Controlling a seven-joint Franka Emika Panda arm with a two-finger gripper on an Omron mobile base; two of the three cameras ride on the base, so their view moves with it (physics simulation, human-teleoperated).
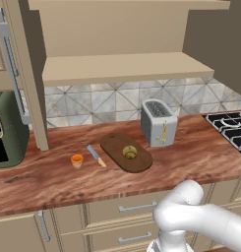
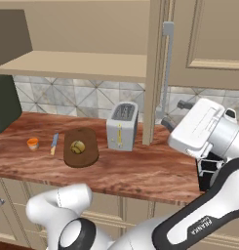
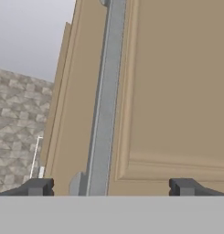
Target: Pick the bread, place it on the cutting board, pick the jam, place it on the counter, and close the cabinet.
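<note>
- Your pincer (image 3: 111,186) is spread wide, with nothing between its two dark fingertips (image 3: 38,186).
- In the hand view it faces a panelled door (image 3: 173,91) of the cabinet (image 1: 122,69); the door's long grey bar handle (image 3: 102,105) runs upright between the tips, nearer the left one. You cannot tell whether the tips touch the door.
- In the right base view your hand sits at the right, just beside the open right-hand door (image 2: 151,73), whose handle (image 2: 166,68) shows on its edge.
- The cabinet stands open: you see its one inner shelf (image 1: 127,68), and in the left base view the left door (image 1: 31,74) is swung out too.
- Below, on the table (image 1: 53,177), a grey toaster (image 1: 159,122) stands near the back wall.
- The cutting board (image 1: 114,147) lies just left of the toaster, and the bread (image 1: 130,152) rests on it.
- A small knife (image 1: 96,155) lies just beside the board's left end.
- The jam (image 1: 76,160) stands upright on the table, left of the knife and apart from the board.
- A stove (image 1: 230,125) sits at the far right, and a dark green appliance (image 1: 6,130) at the far left.
</note>
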